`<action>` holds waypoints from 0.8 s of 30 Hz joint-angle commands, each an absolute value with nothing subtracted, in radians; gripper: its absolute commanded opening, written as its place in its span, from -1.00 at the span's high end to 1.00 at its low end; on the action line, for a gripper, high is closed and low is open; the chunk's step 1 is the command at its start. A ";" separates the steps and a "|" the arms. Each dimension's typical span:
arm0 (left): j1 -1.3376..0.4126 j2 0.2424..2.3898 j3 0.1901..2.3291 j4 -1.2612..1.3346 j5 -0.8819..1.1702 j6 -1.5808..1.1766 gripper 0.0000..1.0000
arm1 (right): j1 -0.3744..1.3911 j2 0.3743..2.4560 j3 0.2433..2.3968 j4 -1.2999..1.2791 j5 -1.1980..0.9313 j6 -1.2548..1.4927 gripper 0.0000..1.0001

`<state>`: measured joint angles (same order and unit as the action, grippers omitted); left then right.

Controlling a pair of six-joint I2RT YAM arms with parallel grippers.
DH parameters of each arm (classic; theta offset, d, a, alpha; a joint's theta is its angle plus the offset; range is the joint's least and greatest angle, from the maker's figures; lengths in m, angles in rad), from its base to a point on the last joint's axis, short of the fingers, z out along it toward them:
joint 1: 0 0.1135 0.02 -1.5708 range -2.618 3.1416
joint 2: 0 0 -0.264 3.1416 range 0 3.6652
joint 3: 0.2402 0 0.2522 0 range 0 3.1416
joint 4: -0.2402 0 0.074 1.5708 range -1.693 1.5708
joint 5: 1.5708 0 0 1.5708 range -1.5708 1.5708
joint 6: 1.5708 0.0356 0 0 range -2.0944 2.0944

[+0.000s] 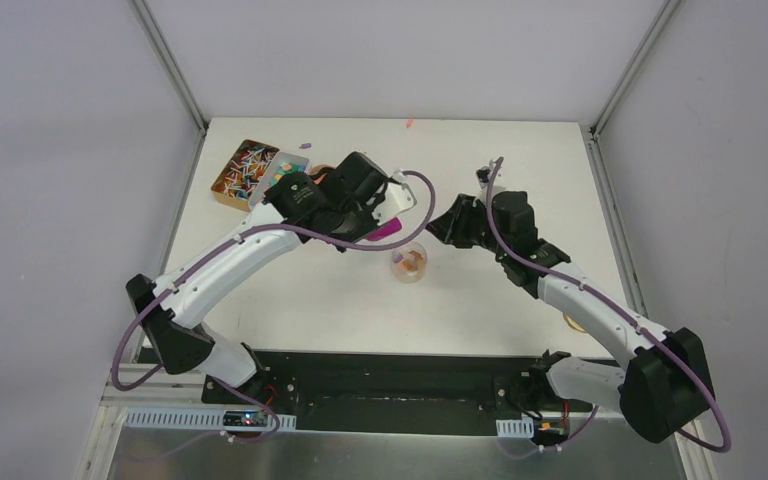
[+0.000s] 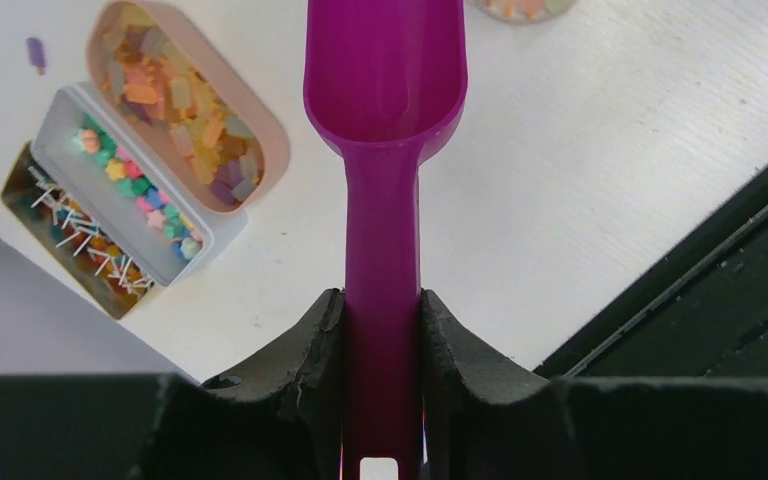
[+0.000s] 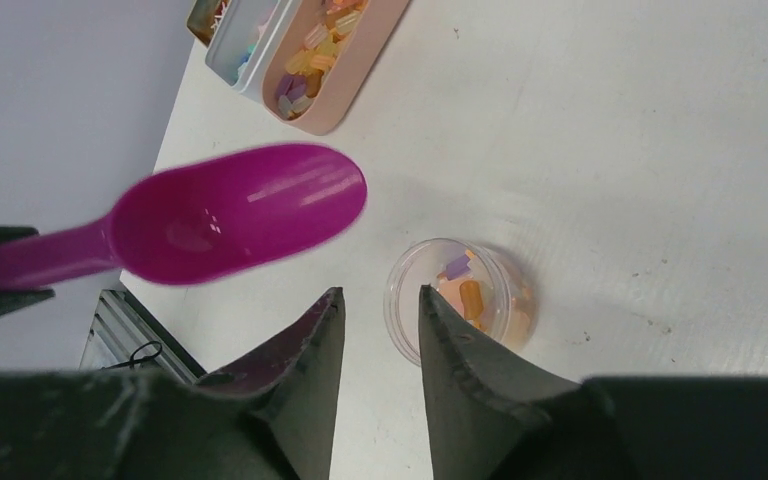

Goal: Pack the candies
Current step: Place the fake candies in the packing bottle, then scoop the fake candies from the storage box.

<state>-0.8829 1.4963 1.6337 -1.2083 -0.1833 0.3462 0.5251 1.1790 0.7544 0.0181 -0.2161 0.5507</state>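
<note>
White tabletop (image 1: pixel 360 310), centre frame: left pincer (image 2: pixel 382 300) clamps empty scoop (image 2: pixel 385 80); right pincer (image 3: pixel 380 295), part-open and seemingly empty, could tip the jar (image 3: pixel 460 244) of candies (image 3: pixel 470 298) just beside.

scoop (image 2: pixel 385 90): magenta plastic, smooth and glossy, with bright highlights
jar (image 3: pixel 393 300): clear, smooth wall; probably plastic, but glass can't be ruled out
candies (image 3: pixel 470 297): translucent, with a faint sheen
table (image 1: pixel 500 300): white, matt, a few small scuffs
left fingers (image 2: pixel 305 360): black, matt, with rough, worn edges
pink tray (image 2: pixel 278 135): smooth, matt plastic
left arm (image 1: pixel 220 270): white shell, semi-gloss plastic
</note>
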 commanded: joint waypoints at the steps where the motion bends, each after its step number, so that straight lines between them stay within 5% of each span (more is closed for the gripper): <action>1: -0.830 1.400 1.630 -1.104 -0.253 0.316 1.00 | 0.521 1.116 0.761 0.005 -0.194 0.515 0.24; 13: -0.553 1.329 1.537 -1.047 -0.209 0.241 1.00 | 0.520 1.036 0.766 -0.068 -0.207 0.498 -0.22; 24: -0.396 1.512 1.602 -1.225 -0.188 0.232 1.00 | 0.520 1.004 0.783 -0.131 -0.236 0.458 -0.25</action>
